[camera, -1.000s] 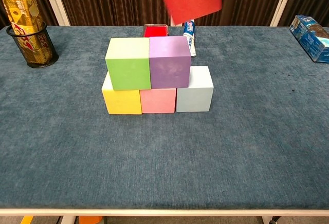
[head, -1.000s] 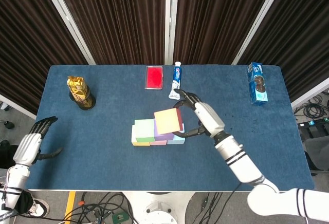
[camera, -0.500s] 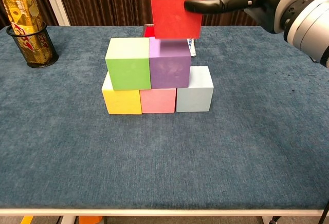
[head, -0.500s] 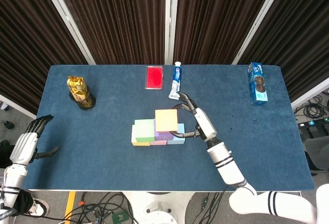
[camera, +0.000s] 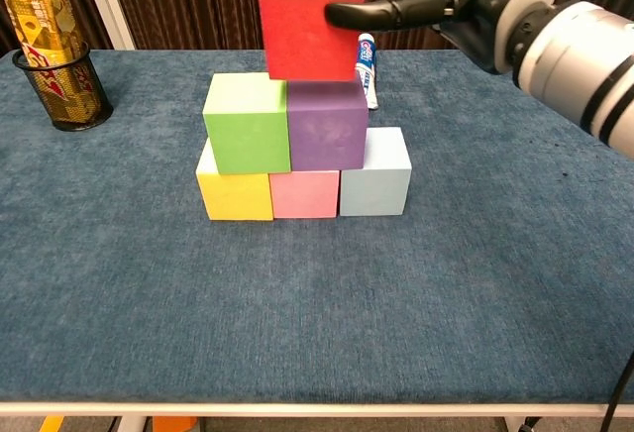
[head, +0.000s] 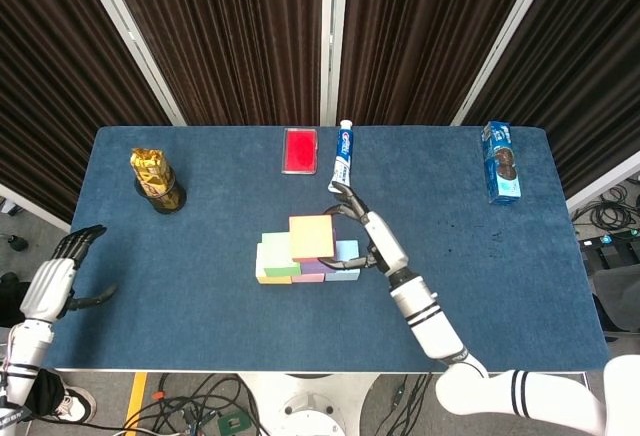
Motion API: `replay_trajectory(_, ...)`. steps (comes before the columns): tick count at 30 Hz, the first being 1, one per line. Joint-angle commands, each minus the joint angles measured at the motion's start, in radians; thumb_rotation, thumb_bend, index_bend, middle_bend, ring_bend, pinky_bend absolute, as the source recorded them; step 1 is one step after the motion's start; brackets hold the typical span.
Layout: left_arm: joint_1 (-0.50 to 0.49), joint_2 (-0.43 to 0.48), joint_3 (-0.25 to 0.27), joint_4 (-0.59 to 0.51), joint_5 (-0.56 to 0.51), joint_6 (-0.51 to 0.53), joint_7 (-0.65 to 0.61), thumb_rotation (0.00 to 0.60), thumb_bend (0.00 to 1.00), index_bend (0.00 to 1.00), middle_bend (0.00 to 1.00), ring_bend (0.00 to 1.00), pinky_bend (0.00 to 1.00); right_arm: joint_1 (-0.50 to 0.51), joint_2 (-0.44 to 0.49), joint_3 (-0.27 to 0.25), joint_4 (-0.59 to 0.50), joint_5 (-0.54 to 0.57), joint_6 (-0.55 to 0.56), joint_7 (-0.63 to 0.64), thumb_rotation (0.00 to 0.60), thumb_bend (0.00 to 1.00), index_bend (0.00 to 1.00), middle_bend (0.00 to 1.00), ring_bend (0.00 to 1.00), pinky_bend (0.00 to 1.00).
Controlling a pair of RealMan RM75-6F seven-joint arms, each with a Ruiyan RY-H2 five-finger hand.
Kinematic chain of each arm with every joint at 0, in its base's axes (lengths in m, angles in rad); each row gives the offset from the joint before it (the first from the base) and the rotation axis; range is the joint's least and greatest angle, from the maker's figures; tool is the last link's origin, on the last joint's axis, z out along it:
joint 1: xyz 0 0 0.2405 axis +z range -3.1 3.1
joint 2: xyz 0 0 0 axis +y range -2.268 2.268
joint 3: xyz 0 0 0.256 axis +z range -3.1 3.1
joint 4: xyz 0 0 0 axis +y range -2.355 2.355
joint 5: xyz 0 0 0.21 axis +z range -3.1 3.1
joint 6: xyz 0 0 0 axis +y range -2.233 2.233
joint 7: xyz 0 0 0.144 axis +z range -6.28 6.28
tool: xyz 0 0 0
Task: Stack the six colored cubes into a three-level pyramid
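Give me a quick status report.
Right hand holds red cube over green cube and purple cube. Left hand open, idle. Nothing blocking.

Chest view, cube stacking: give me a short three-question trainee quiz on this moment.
1. True or false: the red cube is pinched in the right hand.
2. Which cube sits beside the green cube on the middle level? A) yellow B) purple C) light blue
3. Fill in: the left hand holds ____.

Key: 1 true. 2 B, the purple cube. 3 nothing; its fingers are apart, above the table just inside its left edge.
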Motion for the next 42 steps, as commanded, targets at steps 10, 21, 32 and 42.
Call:
replay_trajectory(10, -0.019, -0.005, -0.010, 0.026, -0.006, -0.027, -0.051, 0.600, 0.23, 0.09, 0.07, 0.00, 0.05, 0.060, -0.023, 0.062, -0.071, 0.188, -0.044, -0.199, 0.600, 0.15, 0.00, 0.63, 0.10, 0.00)
replay_trajectory(21, -0.014, -0.016, -0.006, 0.057, 0.006, -0.013, -0.087, 0.600, 0.23, 0.09, 0.07, 0.00, 0.05, 0.060, -0.048, 0.057, -0.064, 0.204, -0.027, -0.250, 0.600, 0.15, 0.00, 0.63, 0.10, 0.00)
replay_trajectory(32, -0.015, -0.015, -0.005, 0.062, 0.015, -0.002, -0.087, 0.600, 0.23, 0.09, 0.07, 0.00, 0.05, 0.049, -0.060, 0.056, -0.040, 0.203, -0.041, -0.236, 0.600, 0.15, 0.00, 0.63, 0.10, 0.00)
replay_trajectory(42, -0.018, -0.015, -0.003, 0.062, 0.014, -0.009, -0.080, 0.600, 0.23, 0.09, 0.07, 0.00, 0.05, 0.040, -0.060, 0.057, -0.038, 0.193, -0.050, -0.227, 0.600, 0.15, 0.00, 0.63, 0.10, 0.00)
